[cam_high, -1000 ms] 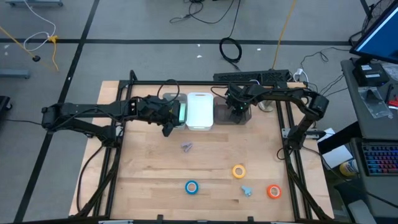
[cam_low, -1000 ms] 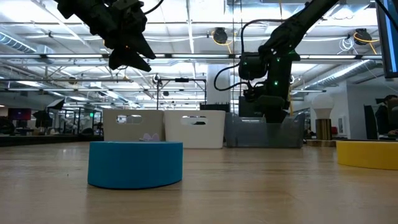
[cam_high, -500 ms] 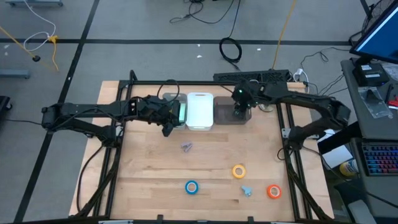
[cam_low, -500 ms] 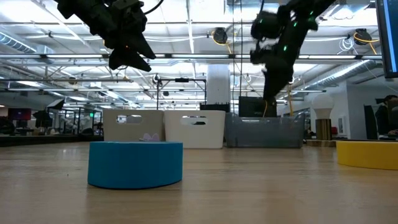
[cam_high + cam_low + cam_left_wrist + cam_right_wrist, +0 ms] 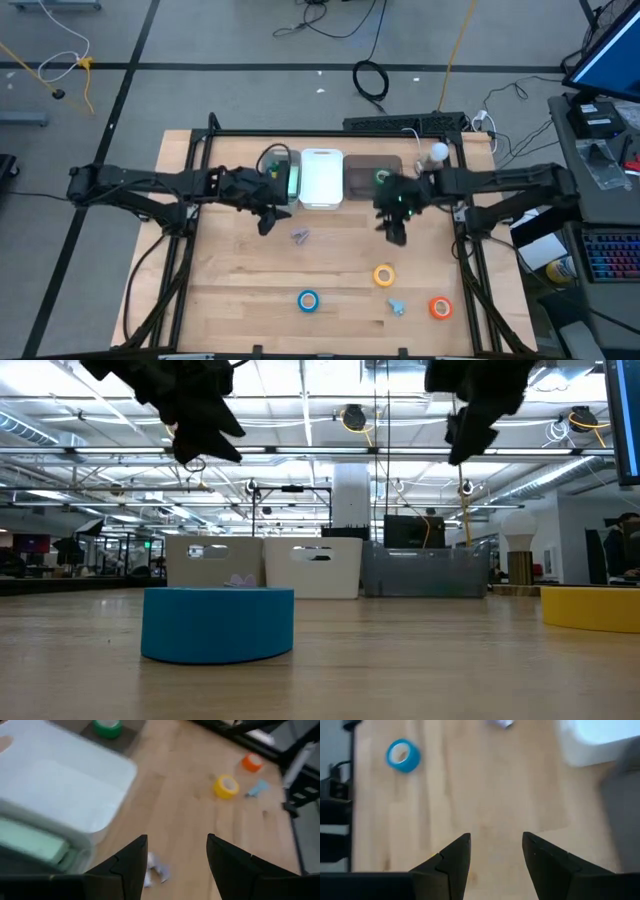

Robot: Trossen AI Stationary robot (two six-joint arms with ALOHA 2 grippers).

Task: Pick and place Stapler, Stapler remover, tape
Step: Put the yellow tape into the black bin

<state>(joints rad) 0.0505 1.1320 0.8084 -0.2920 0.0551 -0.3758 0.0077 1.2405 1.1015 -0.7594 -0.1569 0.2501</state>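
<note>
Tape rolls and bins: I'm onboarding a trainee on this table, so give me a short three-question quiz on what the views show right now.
1. True or false: the green tape roll lies inside the grey bin.
2. How many tape rolls lie on the bare wooden table?
3. Which roll lies nearest the small light-blue item? A) blue tape roll B) orange tape roll C) green

Key: 1 true. 2 three: blue, yellow tape roll, orange. 3 B. For reference, the left gripper and right gripper both hang empty, fingers apart.
</note>
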